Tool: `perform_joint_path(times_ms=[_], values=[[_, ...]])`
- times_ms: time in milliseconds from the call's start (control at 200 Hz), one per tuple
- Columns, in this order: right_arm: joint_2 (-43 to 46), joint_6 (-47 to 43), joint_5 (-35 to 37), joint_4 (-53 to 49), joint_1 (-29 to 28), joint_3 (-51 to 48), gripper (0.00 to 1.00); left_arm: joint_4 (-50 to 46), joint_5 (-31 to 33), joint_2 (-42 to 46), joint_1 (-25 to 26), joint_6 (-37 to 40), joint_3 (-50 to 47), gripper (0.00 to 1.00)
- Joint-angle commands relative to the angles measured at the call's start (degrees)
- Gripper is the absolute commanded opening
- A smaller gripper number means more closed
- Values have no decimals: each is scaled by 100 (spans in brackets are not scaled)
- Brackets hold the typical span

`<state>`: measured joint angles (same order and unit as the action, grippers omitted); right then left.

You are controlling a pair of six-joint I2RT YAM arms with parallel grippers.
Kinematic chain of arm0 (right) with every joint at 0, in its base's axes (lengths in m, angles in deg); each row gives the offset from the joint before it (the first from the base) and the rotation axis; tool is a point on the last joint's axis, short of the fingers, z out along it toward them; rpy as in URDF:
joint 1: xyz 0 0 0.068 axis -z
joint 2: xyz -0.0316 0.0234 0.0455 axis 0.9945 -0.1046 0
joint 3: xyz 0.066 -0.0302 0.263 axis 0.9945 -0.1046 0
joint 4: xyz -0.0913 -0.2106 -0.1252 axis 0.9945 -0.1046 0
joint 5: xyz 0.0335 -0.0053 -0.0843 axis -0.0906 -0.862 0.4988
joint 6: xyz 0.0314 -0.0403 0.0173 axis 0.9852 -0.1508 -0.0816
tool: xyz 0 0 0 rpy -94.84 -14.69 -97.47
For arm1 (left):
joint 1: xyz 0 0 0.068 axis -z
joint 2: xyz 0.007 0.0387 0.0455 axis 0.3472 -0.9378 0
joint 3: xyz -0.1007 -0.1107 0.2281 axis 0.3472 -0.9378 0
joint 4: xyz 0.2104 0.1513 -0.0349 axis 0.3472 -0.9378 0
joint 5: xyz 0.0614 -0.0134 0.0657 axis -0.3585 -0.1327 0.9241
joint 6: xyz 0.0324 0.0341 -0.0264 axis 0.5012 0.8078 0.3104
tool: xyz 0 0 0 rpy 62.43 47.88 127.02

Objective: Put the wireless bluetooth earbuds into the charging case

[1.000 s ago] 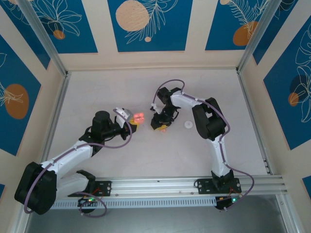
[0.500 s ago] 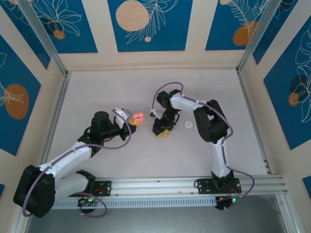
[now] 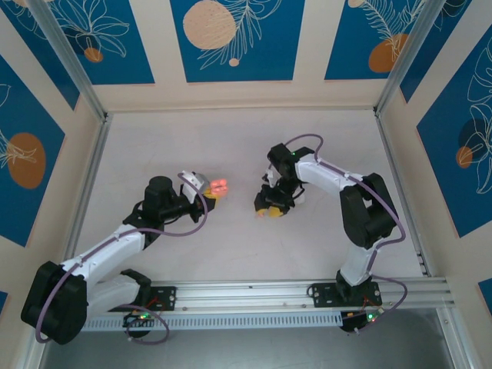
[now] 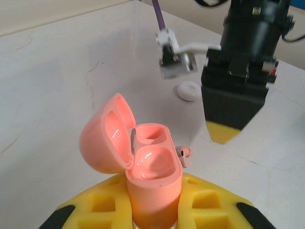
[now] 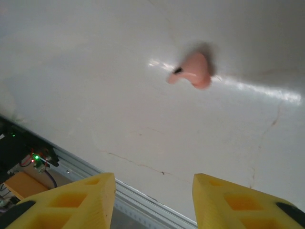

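My left gripper is shut on the salmon-pink charging case, held upright with its lid swung open to the left. Both of its wells look empty. In the top view the case sits at the tip of the left gripper. One pale-pink earbud lies on the table just right of the case. My right gripper hovers open above the table, the same earbud ahead of its fingertips, nothing between them. The right gripper stands right of the case. The second earbud is out of view.
A small white round piece lies on the white table beyond the right gripper. The aluminium rail runs along the near edge. Patterned walls close the table on three sides.
The right arm has swung to the right and its gripper has shifted right and slightly nearer, away from the case. The left arm and the case have stayed put.
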<state>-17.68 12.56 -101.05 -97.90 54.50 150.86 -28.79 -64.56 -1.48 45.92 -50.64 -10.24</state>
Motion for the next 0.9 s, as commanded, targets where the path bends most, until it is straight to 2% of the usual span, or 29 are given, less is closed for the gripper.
perform_joint_path(times_ms=[0,380,680,895], values=[[-75,501,-47,337,-12,-147,50,120,-172,-33,-82,46,75,13],[-820,414,-106,722,-12,100,50,57,-173,21,-82,35,117,14],[-1020,362,-302,1029,-4,359,50,-9,-120,78,-82,52,110,14],[-1100,253,-172,949,-10,602,48,-86,-76,147,-82,88,117,14]])
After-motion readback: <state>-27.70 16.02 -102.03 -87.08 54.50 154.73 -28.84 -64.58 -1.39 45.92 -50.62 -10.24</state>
